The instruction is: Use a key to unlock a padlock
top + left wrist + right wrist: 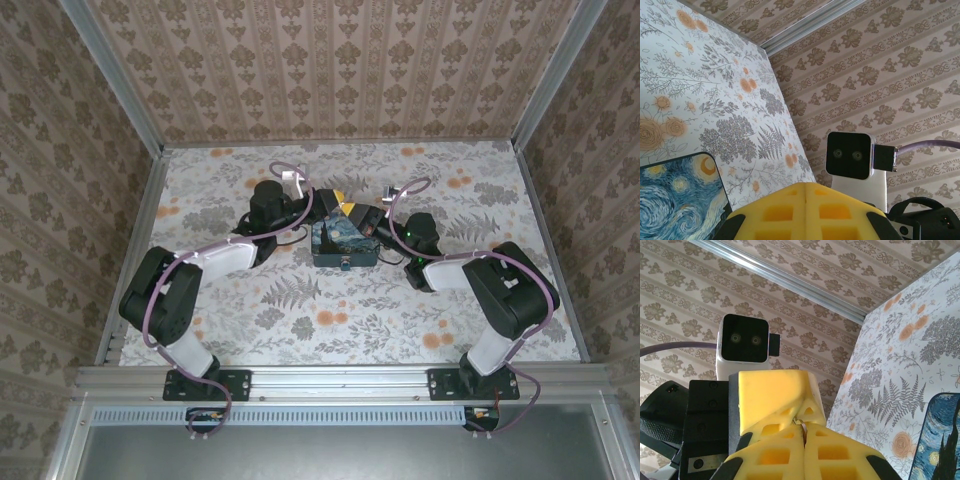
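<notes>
Left end effector (806, 194) fully closed, hold unclear. Right end effector (805, 434) closed on small metal piece (803, 427) at fingertip seam. Key or padlock: cannot tell. Both meet over far edge of painted box (345, 245) on surface (300, 320). Advice: hold alignment, rotate gently, guard against slip.
</notes>
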